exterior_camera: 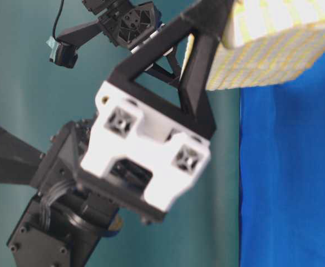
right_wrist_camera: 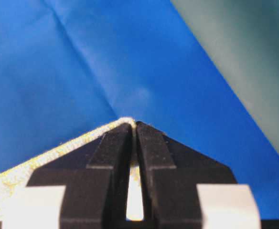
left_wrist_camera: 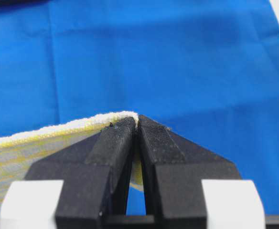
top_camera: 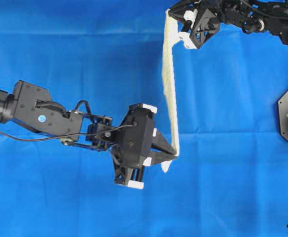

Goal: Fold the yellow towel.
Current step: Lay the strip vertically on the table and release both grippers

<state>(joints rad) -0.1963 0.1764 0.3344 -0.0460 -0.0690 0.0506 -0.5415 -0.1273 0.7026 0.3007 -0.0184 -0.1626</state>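
Overhead, the towel [top_camera: 169, 84] hangs stretched edge-on from top centre to lower centre, above the blue cloth [top_camera: 60, 49]. Left gripper [top_camera: 172, 157] and right gripper [top_camera: 175, 20] each pinch, apparently, a corner.

From overhead I saw the yellow towel [top_camera: 169, 74] only edge-on, so its face and lower hem were hidden. At table level a blurred gripper [exterior_camera: 151, 161] filled the frame; I could not tell which arm carried it, and the frame's top and right edges cut the towel off. In the left wrist view the left gripper [left_wrist_camera: 136, 125] hid the pinched corner.
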